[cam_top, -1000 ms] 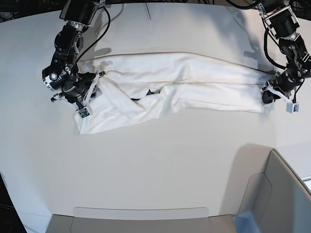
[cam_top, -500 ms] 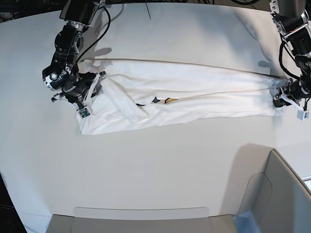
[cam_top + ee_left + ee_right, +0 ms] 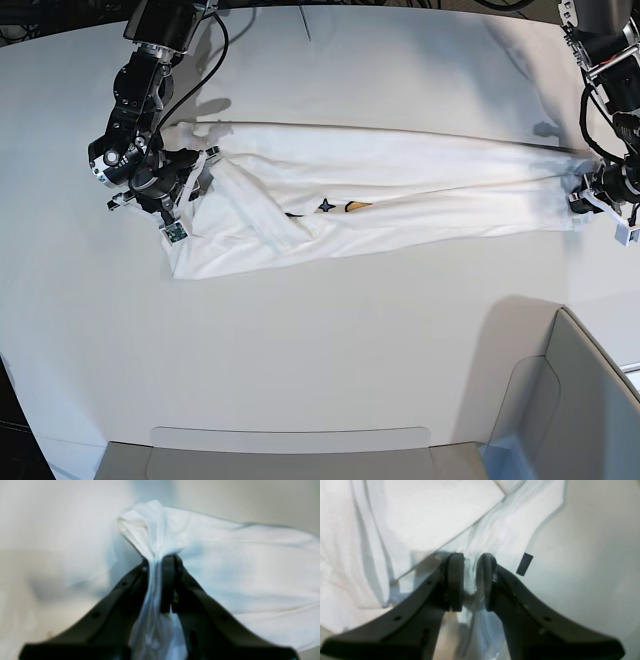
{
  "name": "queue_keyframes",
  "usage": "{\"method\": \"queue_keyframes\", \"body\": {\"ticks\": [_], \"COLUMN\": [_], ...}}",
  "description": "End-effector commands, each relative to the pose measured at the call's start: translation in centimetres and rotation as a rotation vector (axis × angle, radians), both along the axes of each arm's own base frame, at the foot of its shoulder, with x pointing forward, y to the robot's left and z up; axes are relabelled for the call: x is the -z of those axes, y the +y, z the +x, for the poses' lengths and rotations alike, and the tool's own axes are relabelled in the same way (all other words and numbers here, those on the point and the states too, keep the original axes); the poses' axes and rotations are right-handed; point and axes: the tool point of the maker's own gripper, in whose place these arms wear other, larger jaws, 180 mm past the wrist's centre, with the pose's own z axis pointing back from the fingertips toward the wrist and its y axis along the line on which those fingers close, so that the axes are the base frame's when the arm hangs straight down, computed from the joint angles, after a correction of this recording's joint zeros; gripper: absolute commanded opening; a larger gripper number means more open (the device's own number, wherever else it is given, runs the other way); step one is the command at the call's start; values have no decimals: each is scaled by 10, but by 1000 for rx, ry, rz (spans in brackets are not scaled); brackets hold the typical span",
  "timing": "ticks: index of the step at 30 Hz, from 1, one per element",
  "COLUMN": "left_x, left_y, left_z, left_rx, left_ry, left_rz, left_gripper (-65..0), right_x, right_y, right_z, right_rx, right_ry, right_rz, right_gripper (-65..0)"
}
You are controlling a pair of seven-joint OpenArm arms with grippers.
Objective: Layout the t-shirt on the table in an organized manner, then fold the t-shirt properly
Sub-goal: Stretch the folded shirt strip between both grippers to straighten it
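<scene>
T-shirt [image 3: 390, 185]: lies stretched into a long, narrow band across the far half of the table [image 3: 320, 330], running from one arm to the other. White cloth, creased along its length; a small dark star and a bit of orange print show in a fold near the middle.
Left gripper [image 3: 158, 566]: clenched on a bunched end of the t-shirt; in the left wrist view the cloth is drawn up into a tight neck between the black fingers [image 3: 168, 580] and flares out beyond them. In the base view this end sits at the picture's right edge.
Right gripper [image 3: 469, 565]: pads [image 3: 456, 580] closed on a thin fold of the t-shirt; in the base view at the picture's left end of the band.
Neck tag [image 3: 524, 564]: small black strip hanging just beside the right gripper, at the cloth's edge.
Cloth near right gripper: flat folded layers overlap, with a straight diagonal edge.
Grey corner piece [image 3: 575, 400]: near corner, well apart from the shirt.
</scene>
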Motion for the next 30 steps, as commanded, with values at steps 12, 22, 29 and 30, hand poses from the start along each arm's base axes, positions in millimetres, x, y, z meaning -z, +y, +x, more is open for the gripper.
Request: {"method": "queue_keyframes", "body": {"ticks": [12,22,29,30], "left_x": [-80,-151,-127,-120], "left_y": [10,-61,-114,-125], "left_z": [-13,16,12,11], "left_rx": [49,201,339,358], "left_ry": [-20,-267,-240,-233], "left_rz": [230,402,355,333], "left_gripper": [-650,-650,-650,-650], "right_x": [-2,-2,-2,-2], "right_y": [-2,-1,-1,-1], "right_z": [0,0,0,0], "right_rx": [-8,-10,-10,-10], "right_ry": [8,7,7,7], "right_rz": [-24,-22,-22,-22], "right_gripper": [-507,-507,-507,-507]}}
